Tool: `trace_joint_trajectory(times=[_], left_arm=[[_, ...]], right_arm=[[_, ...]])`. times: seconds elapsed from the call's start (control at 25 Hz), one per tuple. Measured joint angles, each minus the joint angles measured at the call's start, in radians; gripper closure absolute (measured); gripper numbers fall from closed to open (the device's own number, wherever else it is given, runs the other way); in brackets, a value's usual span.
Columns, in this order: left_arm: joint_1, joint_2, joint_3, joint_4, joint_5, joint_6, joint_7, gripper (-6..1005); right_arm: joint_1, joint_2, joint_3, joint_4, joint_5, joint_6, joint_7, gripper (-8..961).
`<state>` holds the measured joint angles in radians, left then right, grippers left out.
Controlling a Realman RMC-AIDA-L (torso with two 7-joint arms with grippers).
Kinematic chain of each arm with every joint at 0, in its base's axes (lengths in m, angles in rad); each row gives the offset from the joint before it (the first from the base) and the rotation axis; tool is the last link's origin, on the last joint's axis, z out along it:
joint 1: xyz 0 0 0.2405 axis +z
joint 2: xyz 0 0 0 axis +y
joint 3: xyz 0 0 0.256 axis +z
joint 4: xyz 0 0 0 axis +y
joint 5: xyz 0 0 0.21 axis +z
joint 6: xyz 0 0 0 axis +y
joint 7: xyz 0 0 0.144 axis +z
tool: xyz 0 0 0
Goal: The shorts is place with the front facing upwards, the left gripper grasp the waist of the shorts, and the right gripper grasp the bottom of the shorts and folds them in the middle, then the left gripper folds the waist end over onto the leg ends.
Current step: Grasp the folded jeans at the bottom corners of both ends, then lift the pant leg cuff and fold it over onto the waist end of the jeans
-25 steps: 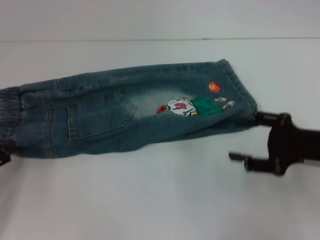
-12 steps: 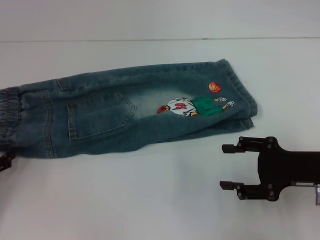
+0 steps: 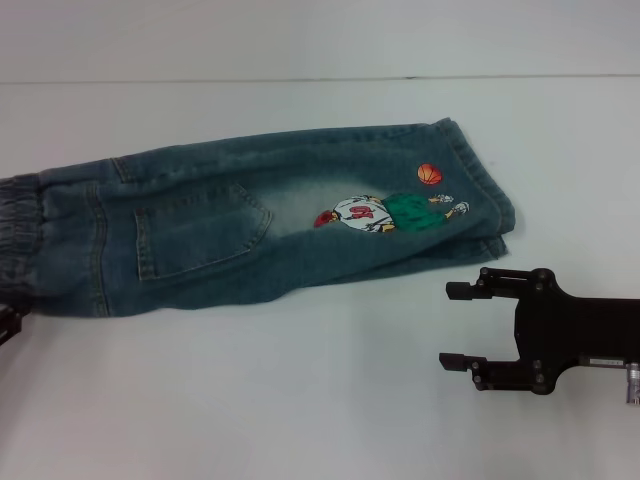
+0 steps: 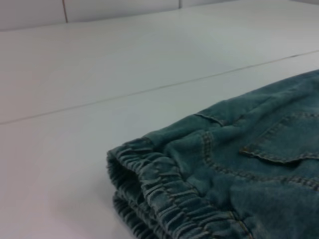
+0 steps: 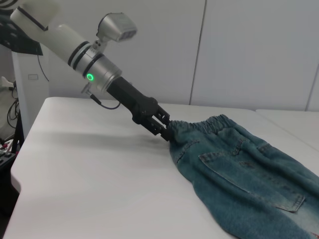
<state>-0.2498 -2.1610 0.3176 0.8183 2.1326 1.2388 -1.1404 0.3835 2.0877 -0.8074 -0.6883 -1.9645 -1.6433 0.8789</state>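
The denim shorts (image 3: 250, 230) lie folded lengthwise on the white table, with a cartoon print and an orange ball near the leg ends (image 3: 480, 215). The elastic waist (image 3: 18, 240) is at the left edge and fills the left wrist view, waist (image 4: 164, 189). My left gripper (image 5: 167, 130) is closing on the waist corner in the right wrist view; only a sliver of it (image 3: 6, 325) shows in the head view. My right gripper (image 3: 452, 326) hovers open in front of the leg ends, apart from the cloth and holding nothing.
The white table (image 3: 300, 400) stretches in front of the shorts and behind them to a seam line (image 3: 300, 80). The table's edge (image 5: 20, 164) lies beyond the left arm (image 5: 94, 69). White wall panels stand behind.
My right gripper has left the leg ends, where it was a second ago, and drawn back toward the front, open. The shorts have stayed put. The left gripper has barely shifted.
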Motion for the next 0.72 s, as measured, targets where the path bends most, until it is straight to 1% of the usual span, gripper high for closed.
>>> trace_joint_trajectory(times=[0.2,0.36,0.4,0.52,0.64,0.72], left_arm=[[-0.007,0.001,0.0,0.0,0.004,0.012,-0.002,536],[-0.024,0.004,0.0,0.016,0.007,0.09,-0.028,656],[-0.03,0.006,0.0,0.039,0.01,0.147,-0.05,685],[-0.034,0.004,0.002,0.073,0.011,0.181,-0.079,775],[-0.036,-0.001,0.016,0.124,0.01,0.199,-0.14,897],[-0.041,-0.001,0.025,0.168,0.003,0.225,-0.19,978]], right_arm=[[0.0,0.0,0.004,0.001,0.004,0.0,0.0,203],[0.0,0.003,0.004,0.01,0.029,0.018,-0.001,203],[0.0,0.003,0.004,0.016,0.039,0.023,-0.004,203],[0.0,0.003,0.004,0.017,0.041,0.024,-0.005,204],[0.0,0.003,0.011,0.022,0.054,0.035,-0.006,206],[0.0,0.003,0.017,0.029,0.092,0.064,-0.005,207]])
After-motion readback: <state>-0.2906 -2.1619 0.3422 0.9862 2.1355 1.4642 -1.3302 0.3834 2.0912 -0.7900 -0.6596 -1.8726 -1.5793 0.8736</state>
